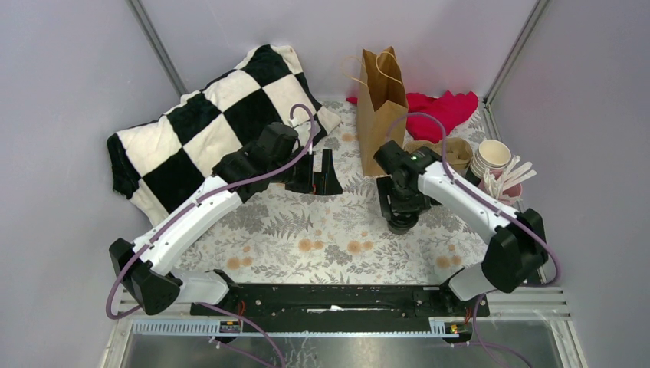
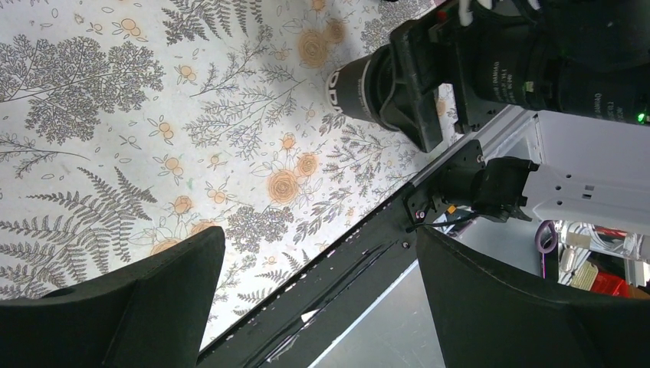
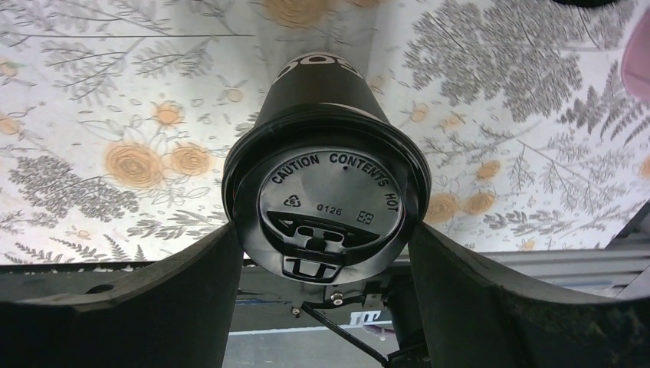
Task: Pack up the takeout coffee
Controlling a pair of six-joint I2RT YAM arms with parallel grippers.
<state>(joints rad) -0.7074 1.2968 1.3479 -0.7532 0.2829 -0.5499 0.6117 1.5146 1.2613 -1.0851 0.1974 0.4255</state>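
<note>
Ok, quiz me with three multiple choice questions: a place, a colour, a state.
1. Paper bag stands: A) at the back, between checkered blanket and red cloth B) at the near edge C) on the blanket
2. The cup between the right jaws is: A) white B) black C) pink
3. The left jaws are: A) shut tight B) open, empty C) shut on the bag
A, the top view shows it there; B, black body and lid; B, nothing sits between them.
</note>
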